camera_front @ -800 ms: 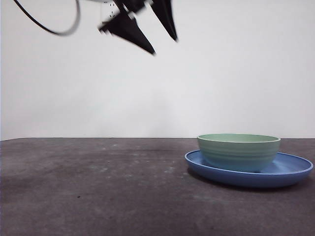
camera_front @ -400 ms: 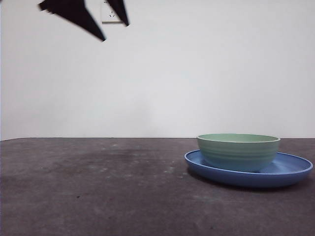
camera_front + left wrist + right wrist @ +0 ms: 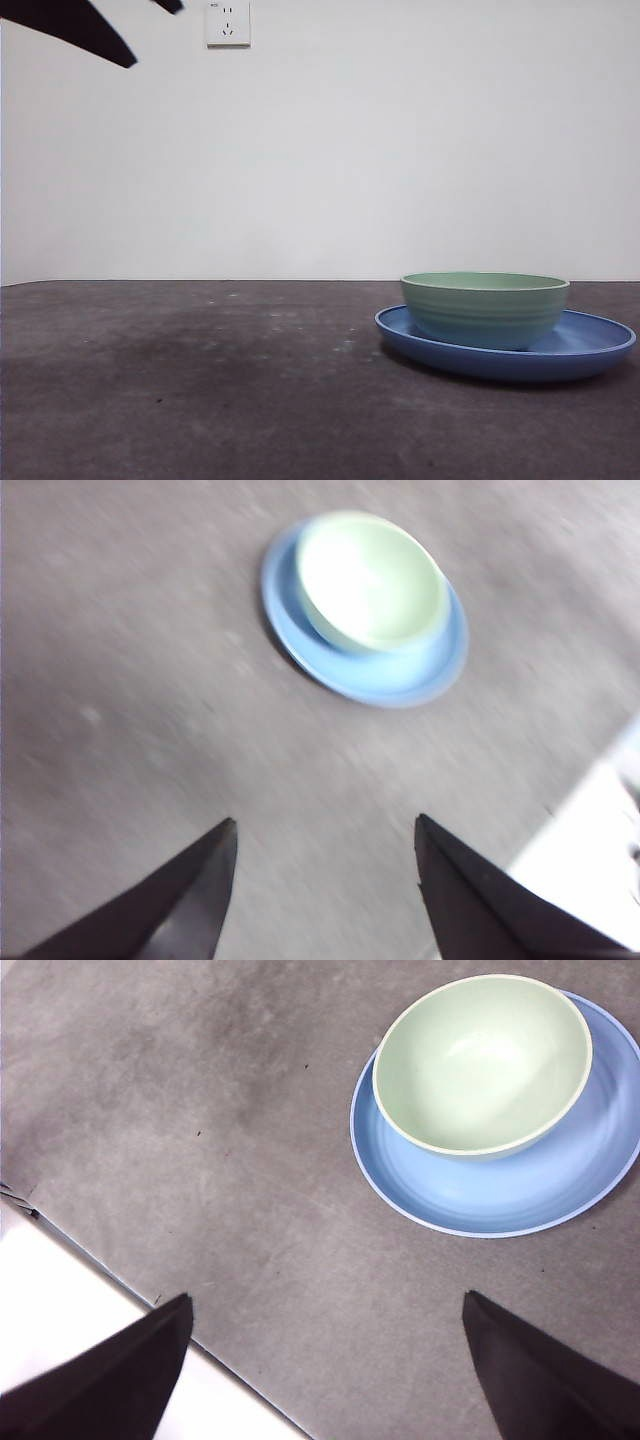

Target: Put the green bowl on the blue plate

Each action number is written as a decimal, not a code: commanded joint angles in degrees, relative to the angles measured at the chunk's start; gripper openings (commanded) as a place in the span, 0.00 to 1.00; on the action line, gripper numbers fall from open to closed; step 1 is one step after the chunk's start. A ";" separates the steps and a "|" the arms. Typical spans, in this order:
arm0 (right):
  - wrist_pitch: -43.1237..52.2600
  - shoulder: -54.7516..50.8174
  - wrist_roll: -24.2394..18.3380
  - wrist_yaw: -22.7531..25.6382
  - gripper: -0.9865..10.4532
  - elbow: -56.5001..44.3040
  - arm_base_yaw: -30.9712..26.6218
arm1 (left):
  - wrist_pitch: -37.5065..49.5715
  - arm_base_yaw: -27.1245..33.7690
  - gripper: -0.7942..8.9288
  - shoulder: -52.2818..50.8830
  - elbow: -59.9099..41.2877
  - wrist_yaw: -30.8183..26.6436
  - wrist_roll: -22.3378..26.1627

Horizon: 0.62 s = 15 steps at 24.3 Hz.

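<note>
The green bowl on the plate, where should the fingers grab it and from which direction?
Likely the rim of the green bowl, from above: it sits upright and open on the blue plate, whose raised edge hampers a low side approach. One finger inside, one outside.

Even, bright light — left wrist view blurred, green bowl point(image 3: 372, 580) glaring.

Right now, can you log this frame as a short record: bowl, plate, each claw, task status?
bowl: green bowl upright, sitting inside the plate, off-centre on it
plate: blue plate flat on the table
left claw: left claw open, high above the table, holding nothing
right claw: right claw open, raised above the table, holding nothing
wall: socket at top
task status: bowl on plate, looks done
</note>
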 commanded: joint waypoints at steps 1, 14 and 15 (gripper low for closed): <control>0.42 0.33 0.39 0.07 0.46 1.14 0.17 | 0.48 -0.33 0.38 -3.08 -2.12 4.92 2.36; 0.39 0.33 0.68 0.07 0.46 1.11 0.17 | 0.00 -0.33 0.38 -8.04 -3.43 11.54 3.87; 0.39 0.33 0.72 0.13 0.46 1.11 0.17 | -0.09 -0.33 0.38 -8.04 -3.43 11.54 3.87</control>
